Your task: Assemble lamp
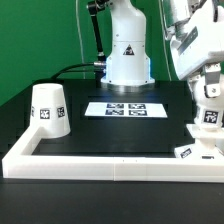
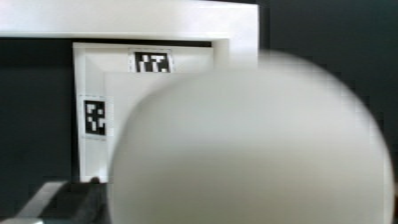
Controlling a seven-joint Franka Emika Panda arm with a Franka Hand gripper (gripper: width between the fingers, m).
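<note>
My gripper [image 1: 208, 92] is at the exterior view's right, shut on the white bulb [image 1: 208, 116], which rests on the base between the fingers with a tag facing the camera. The flat square base [image 1: 196, 146] lies on the table just beneath it, tags showing on its near edge. In the wrist view the bulb's round head [image 2: 249, 140] is a large blur filling most of the picture, with the tagged base [image 2: 134, 95] behind it and one dark finger [image 2: 54, 203] beside it. The cup-like shade [image 1: 46, 108] stands at the exterior view's left, far from the gripper.
The marker board [image 1: 125, 108] lies at the table's middle, in front of the arm's white pedestal [image 1: 127, 55]. A long white border rail [image 1: 110, 162] runs along the front edge and turns back at both sides; it also shows in the wrist view [image 2: 125, 20].
</note>
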